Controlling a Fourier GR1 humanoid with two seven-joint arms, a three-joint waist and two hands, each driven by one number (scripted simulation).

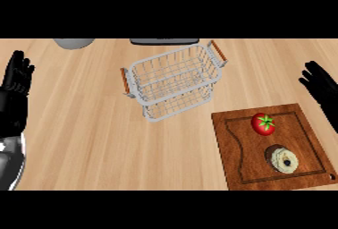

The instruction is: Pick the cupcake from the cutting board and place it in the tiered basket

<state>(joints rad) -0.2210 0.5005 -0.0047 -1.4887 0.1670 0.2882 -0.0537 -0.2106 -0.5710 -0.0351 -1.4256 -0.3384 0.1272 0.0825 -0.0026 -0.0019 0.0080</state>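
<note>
Counter (79, 134) | 1 tiered basket (178, 96) | 1 board (231, 147) | 1 cupcake (285, 159) | 1 tomato (263, 124)

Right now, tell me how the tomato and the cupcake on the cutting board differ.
The tomato is red with a green stem; the cupcake is pale cream with a dark spot. The tomato lies nearer the tiered basket, the cupcake nearer the robot. Both rest on the cutting board.

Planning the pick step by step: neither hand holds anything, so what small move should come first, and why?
Probably lower the right hand toward the cupcake, fingers open. The cupcake lies on the cutting board at the view's right, near that hand, while the left hand rests open at the far left edge. The tomato sits close by on the board, so coming in from above seems safest.
</note>
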